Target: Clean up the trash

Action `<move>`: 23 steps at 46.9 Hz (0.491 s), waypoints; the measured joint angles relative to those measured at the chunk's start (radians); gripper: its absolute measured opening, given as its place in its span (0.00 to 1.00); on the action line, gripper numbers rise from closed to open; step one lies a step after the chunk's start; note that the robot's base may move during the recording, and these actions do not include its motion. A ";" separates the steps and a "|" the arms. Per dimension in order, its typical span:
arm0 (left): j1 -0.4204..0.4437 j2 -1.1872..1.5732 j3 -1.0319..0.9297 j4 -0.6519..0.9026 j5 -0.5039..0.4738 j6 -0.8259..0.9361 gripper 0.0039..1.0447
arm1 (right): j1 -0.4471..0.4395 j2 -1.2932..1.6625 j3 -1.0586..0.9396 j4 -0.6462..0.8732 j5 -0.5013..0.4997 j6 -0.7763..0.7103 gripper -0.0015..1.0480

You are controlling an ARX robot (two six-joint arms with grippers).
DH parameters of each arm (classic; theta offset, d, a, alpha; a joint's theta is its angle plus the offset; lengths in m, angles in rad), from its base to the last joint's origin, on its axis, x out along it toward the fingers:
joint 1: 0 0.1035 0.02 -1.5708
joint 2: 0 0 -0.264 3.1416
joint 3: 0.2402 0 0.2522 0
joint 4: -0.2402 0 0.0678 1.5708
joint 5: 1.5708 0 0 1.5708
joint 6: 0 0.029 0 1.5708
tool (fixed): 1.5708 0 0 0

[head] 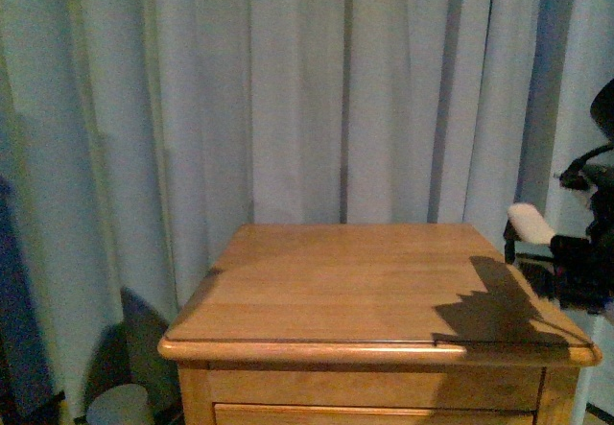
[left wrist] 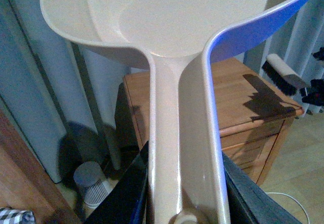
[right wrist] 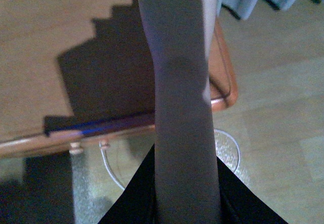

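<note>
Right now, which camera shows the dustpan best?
The left wrist view: the dustpan fills it, pan and handle, clamped between the jaws. The front view shows none of it; the right wrist view holds the brush handle instead.

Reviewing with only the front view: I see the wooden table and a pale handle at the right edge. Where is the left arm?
Observer: Out of your frame. The left wrist view shows the left claw shut on the handle of a beige dustpan, held clear of the table.
Operator: And that pale handle?
Observer: It belongs to a brush. The right wrist view shows the right claw shut on it, over the floor by the table's corner.
</note>
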 joint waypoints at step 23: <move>0.000 0.000 0.000 0.000 0.000 0.000 0.27 | 0.115 -0.631 -0.415 0.318 0.239 -0.187 0.19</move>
